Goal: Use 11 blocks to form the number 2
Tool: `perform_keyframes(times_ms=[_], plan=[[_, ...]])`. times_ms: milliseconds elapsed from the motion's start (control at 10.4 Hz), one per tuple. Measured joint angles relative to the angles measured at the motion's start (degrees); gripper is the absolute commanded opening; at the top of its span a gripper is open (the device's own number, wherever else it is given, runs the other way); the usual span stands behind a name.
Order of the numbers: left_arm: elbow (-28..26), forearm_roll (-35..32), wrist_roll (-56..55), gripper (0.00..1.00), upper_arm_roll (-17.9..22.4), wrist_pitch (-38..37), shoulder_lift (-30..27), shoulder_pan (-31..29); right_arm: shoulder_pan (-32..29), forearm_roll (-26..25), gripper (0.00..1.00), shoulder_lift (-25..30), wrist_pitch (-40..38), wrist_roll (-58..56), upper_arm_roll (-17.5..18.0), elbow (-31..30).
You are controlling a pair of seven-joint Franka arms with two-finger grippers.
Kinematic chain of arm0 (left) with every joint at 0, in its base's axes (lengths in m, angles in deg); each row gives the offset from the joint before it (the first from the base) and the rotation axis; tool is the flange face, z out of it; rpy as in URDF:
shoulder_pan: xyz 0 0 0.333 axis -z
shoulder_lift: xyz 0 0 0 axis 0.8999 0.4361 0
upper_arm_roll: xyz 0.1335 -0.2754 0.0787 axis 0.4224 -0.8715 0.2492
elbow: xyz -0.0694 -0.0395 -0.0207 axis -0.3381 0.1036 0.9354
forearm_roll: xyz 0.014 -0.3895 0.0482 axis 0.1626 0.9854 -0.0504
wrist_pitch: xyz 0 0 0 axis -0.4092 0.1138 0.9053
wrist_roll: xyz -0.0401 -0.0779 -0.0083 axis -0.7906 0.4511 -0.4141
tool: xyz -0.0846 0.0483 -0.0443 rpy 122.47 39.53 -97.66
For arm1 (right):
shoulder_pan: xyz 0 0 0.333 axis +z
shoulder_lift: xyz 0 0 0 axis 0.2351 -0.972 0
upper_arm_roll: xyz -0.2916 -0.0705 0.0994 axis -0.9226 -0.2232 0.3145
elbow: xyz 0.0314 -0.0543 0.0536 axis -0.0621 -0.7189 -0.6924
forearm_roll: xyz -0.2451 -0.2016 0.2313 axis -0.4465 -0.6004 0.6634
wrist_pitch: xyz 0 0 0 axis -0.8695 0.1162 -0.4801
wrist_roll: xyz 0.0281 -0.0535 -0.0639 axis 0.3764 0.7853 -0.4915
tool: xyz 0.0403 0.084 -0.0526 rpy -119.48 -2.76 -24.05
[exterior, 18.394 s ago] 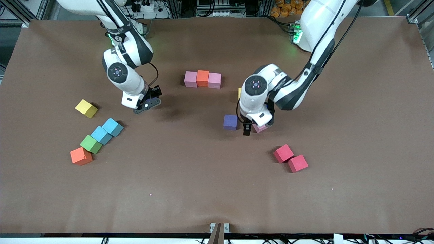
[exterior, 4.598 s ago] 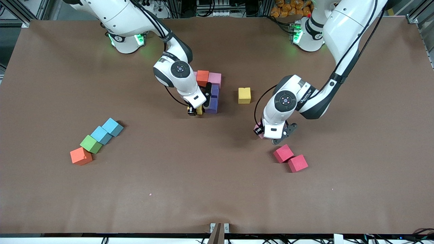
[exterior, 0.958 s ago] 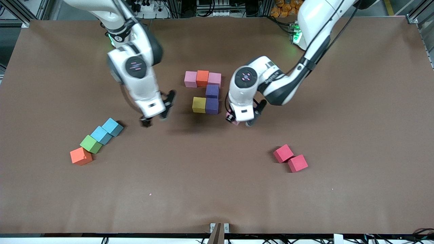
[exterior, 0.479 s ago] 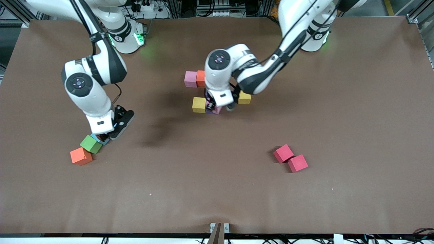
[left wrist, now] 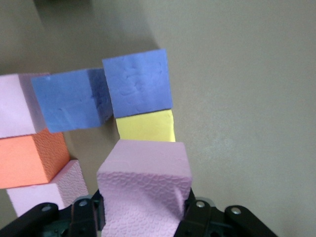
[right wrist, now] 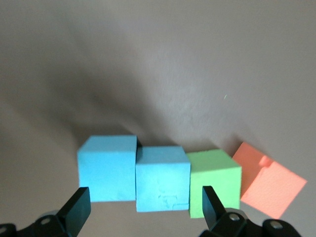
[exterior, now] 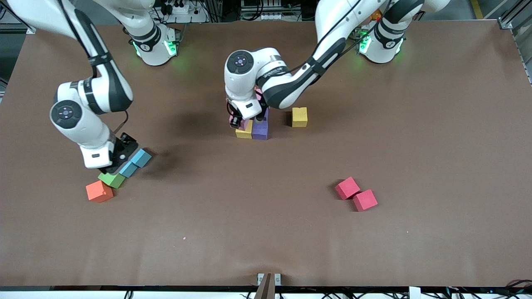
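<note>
Moved in over the digit, left hand (exterior: 245, 121) pinches a pink block (left wrist: 144, 190) just above the yellow block (left wrist: 146, 126); right hand (right wrist: 143, 210), spread, is still well above the blue blocks (right wrist: 163, 177).

White arms (exterior: 89, 93), black joints, green base lights

In the front view, the left arm (exterior: 266, 83) at upper centre covers most of the top row of blocks (exterior: 257, 92) (only a pink sliver shows). The right gripper (exterior: 111, 160) at middle left hides part of one light blue block (exterior: 128, 169).
</note>
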Motion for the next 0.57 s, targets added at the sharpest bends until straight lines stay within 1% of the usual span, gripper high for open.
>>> perform_keyframes(times_ms=[192, 383, 575], plan=[[2.85, 0.10, -2.71, 0.46, 1.59, 0.23, 2.30, 2.48, -0.76, 0.00, 1.00, -0.30, 1.88, -8.96, 0.08, -0.77], [4.96, 0.12, -3.90, 0.46, 1.70, 0.36, 3.95, 3.00, -0.74, 0.08, 1.00, -0.29, 3.24, -25.63, 0.36, -0.57], [6.10, 0.14, -4.97, 0.46, 1.70, 1.11, 4.23, 3.44, -0.96, 0.17, 1.00, -0.43, 3.26, -41.46, 0.29, -0.39]])
